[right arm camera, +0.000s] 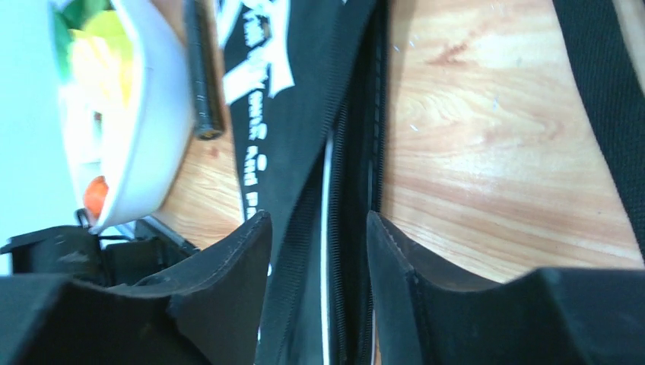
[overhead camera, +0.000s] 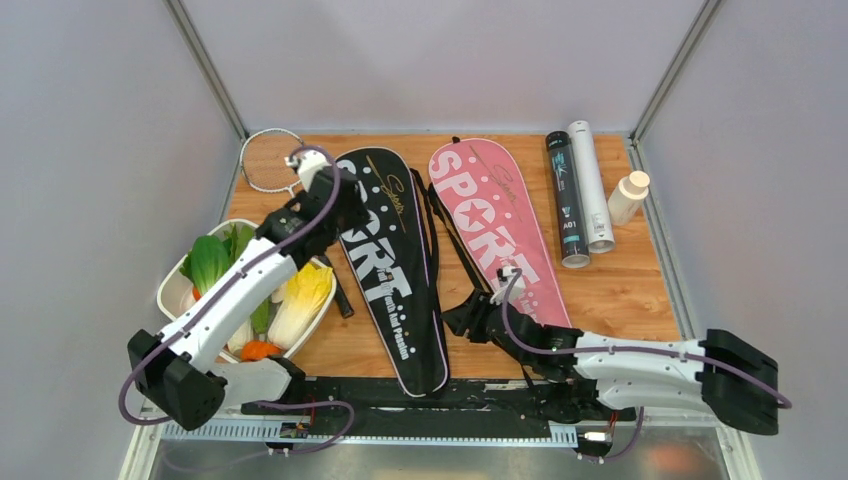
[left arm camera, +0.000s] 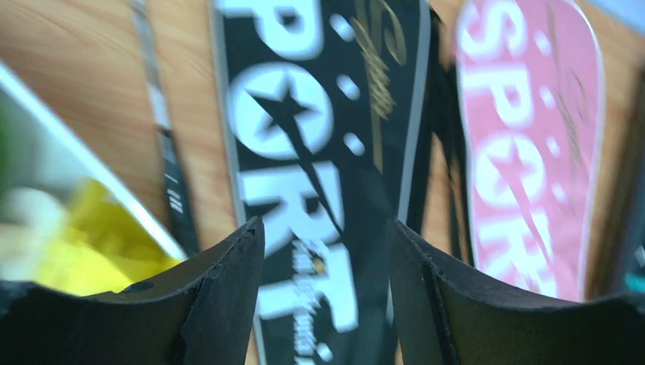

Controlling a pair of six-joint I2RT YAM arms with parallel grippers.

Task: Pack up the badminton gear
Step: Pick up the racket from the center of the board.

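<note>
tray (overhead camera: pixel 172 290): set at the far left and filled with vegetables; no part of the gear.
racket (overhead camera: pixel 268 160): unbagged; its head is seen at the far left corner, and its shaft is run toward the near edge between the tray and the black bag (overhead camera: pixel 392 280).
left claw (overhead camera: pixel 350 208): held over the black bag's far half; the fingers are spread and nothing is gripped.
black bag: laid flat just right of the racket, long axis far to near.
key relation: the racket is found just left of the left claw, its long axis nearly parallel to the black bag; the left arm is judged the nearer.
right claw (overhead camera: pixel 462 322): held low at the black bag's near right edge; the fingers are spread and the zip edge is seen through the gap; contact cannot be told.
pink bag (overhead camera: pixel 495 230): laid at a slant, right of the black bag.
black tube (overhead camera: pixel 567 200), white tube (overhead camera: pixel 592 185): laid side by side at the far right.
bottle (overhead camera: pixel 628 197): stood just right of the tubes.
top view only: racket head, white tube and bottle are shown.
left wrist view only: the shaft is shown close beside the black bag's left edge.
right wrist view only: the zip is shown.
</note>
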